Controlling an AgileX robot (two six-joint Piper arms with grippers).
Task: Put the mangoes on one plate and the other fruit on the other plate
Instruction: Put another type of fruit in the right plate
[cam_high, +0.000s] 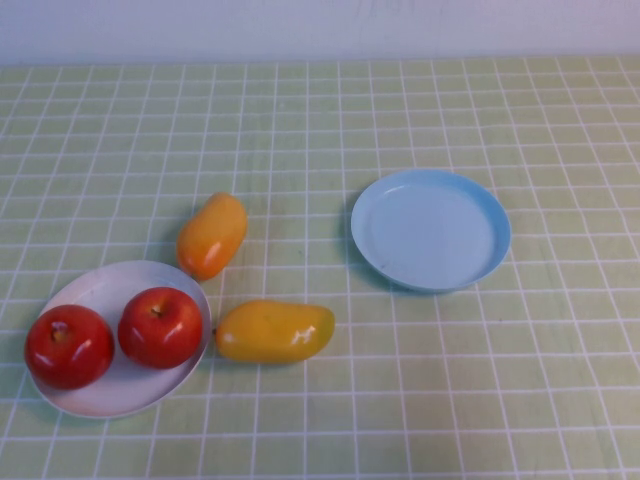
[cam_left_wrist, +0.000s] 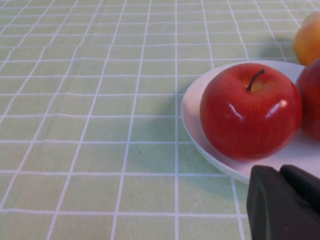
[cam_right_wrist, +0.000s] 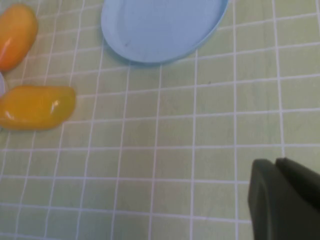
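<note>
Two red apples sit on the white plate at the front left. The yellow mango lies on the cloth just right of that plate, and the orange mango lies behind it. The light blue plate stands bare at the right. Neither arm shows in the high view. My left gripper is shut, low beside the white plate, near an apple. My right gripper is shut over bare cloth, apart from the blue plate and the yellow mango.
A light green checked cloth covers the whole table. A pale wall runs along the table's far edge.
</note>
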